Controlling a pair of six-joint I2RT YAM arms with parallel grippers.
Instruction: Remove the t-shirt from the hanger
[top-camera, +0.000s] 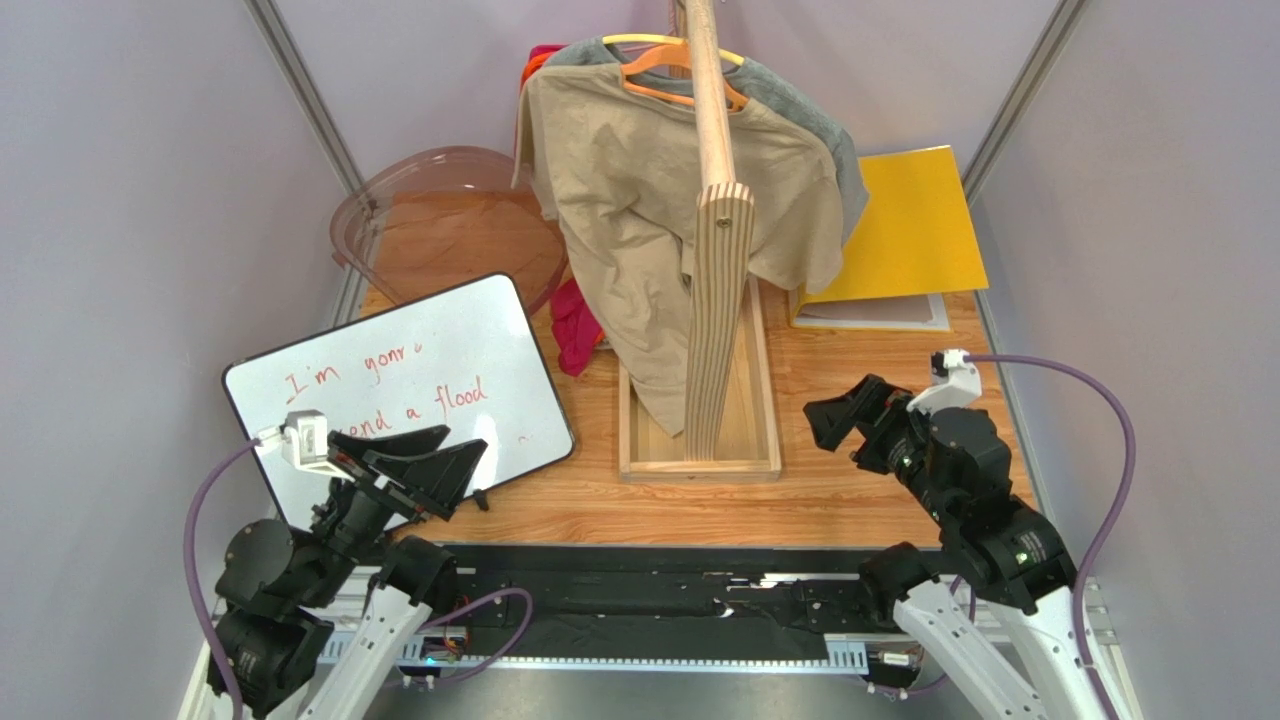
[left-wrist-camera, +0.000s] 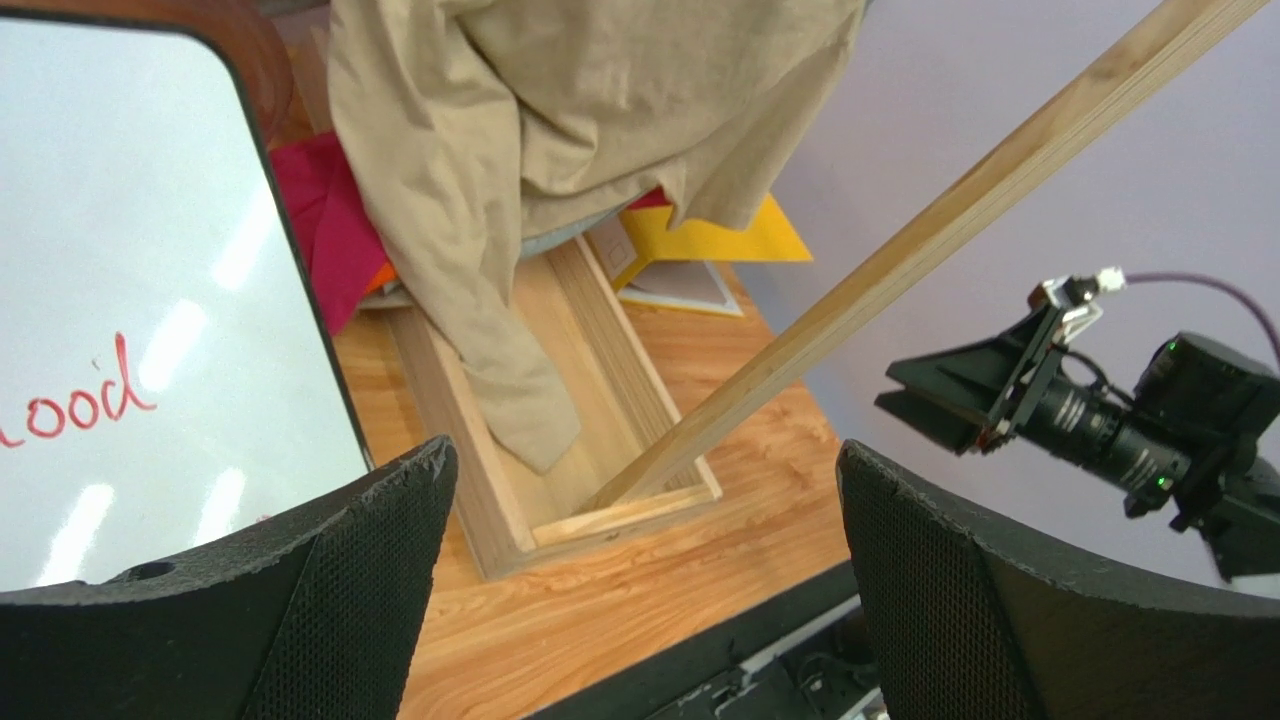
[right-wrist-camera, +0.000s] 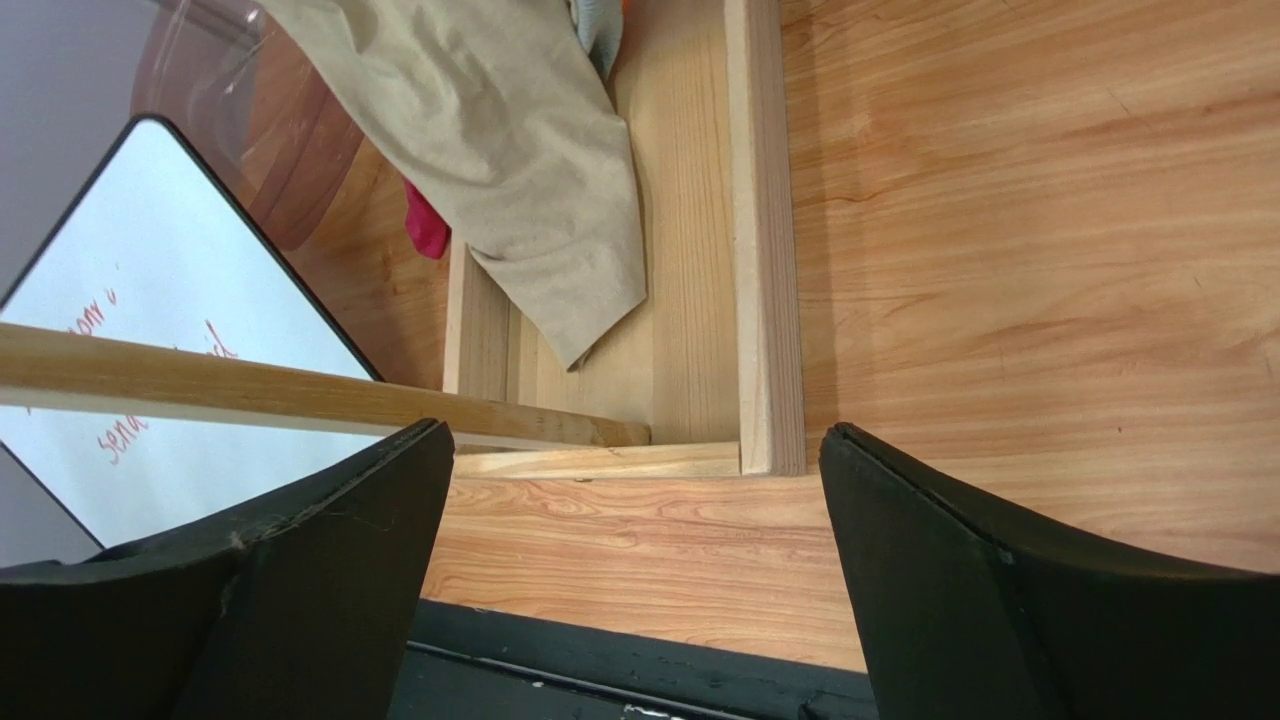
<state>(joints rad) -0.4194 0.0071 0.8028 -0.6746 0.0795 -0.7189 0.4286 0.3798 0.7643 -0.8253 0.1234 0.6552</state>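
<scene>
Both grippers wait high above the near edge of the table (top-camera: 676, 510), with nothing between the fingers; the left gripper (left-wrist-camera: 643, 495) stands with its jaws wide apart and looks toward the rack, and the right gripper (right-wrist-camera: 631, 450) is released in the same way, so I judge that no grasp is begun. Just beyond them lies the wooden tray (top-camera: 763, 405) that forms the foot of the rack; the whiteboard (top-camera: 406, 390) lies at the left of it, under the left arm's way. From the tray rises the wooden post (top-camera: 718, 285), and it stands directly before the t-shirt (top-camera: 646, 195); the t-shirt hangs on the orange hanger (top-camera: 661, 68) high at the back, its long hem falling into the tray. Behind it hang a grey t-shirt (top-camera: 834, 135) and a yellow hanger (top-camera: 639, 41), close enough to be taken by mistake; a magenta cloth (top-camera: 576, 330), a clear tub (top-camera: 436, 210) and a yellow folder (top-camera: 909, 225) lie around.
</scene>
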